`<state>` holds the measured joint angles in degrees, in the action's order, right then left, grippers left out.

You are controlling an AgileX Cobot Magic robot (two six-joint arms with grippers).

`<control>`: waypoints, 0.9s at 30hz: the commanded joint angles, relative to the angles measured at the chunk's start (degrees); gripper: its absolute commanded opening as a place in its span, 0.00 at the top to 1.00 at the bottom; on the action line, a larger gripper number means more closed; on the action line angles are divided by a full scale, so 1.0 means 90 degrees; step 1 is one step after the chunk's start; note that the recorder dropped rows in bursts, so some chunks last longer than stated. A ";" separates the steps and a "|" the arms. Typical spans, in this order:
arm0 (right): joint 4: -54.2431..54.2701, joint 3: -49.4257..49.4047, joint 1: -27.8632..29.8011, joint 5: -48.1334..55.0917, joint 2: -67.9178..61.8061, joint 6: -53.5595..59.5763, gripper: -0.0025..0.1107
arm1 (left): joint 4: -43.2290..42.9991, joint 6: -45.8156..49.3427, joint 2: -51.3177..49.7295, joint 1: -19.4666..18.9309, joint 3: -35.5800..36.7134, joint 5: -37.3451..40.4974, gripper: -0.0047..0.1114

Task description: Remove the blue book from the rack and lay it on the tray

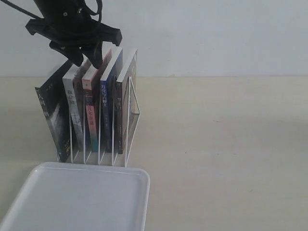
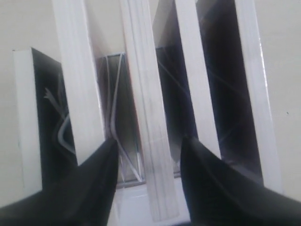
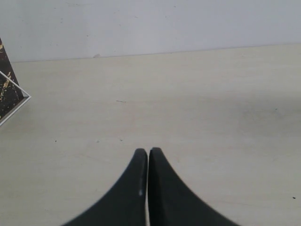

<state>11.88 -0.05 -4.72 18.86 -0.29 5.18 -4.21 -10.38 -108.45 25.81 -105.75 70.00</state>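
Observation:
The white wire rack holds several upright books. The blue book, with its blue spine, stands fourth from the left, between the red-spined book and a dark one. My left gripper hangs open over the book tops. In the left wrist view this gripper straddles the page edge of the middle, red-spined book; the blue book's page edge lies just outside one finger. The white tray lies in front of the rack. My right gripper is shut over bare table, holding nothing.
A black book leans at the rack's left end. A corner of a dark cover and the rack wire shows at the edge of the right wrist view. A pale wall stands behind the table. The right arm is outside the exterior view.

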 commanded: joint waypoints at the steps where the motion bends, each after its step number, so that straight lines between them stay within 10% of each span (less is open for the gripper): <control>1: -0.0027 0.0005 0.0016 -0.0029 0.0033 -0.0007 0.98 | 0.0105 -0.0066 0.0008 0.0009 -0.0034 -0.0004 0.66; 5: -0.0027 0.0005 0.0016 -0.0029 0.0033 -0.0007 0.98 | 0.0105 -0.0066 0.0008 0.0009 -0.0034 -0.0004 0.83; 13: -0.0041 0.0005 0.0016 -0.0117 0.0033 -0.0007 0.98 | 0.0364 -0.0011 0.0008 0.0009 -0.0034 -0.0004 0.63; 27: -0.0041 0.0005 0.0016 -0.0117 0.0033 -0.0007 0.98 | 0.0209 0.0021 -0.0251 0.0009 -0.0009 -0.0004 0.63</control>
<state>11.88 -0.05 -4.72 18.56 -0.29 5.08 -1.70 -10.38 -110.21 25.81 -105.75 70.00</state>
